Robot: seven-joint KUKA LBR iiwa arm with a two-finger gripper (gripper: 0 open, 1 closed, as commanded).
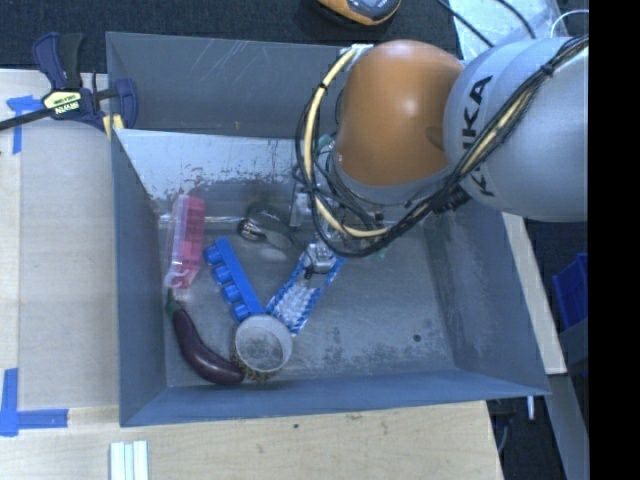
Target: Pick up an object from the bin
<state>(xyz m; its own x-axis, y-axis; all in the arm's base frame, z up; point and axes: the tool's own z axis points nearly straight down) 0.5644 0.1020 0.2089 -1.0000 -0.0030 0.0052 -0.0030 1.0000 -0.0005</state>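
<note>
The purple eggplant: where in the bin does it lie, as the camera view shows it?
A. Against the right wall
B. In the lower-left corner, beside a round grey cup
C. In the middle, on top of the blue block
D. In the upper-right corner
B: the purple eggplant curves along the bin's lower-left corner, and its lower end is next to the round grey cup.

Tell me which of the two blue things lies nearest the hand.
The blue-and-white patterned packet, its upper end right at the hand; the solid blue studded block lies farther left.
</note>
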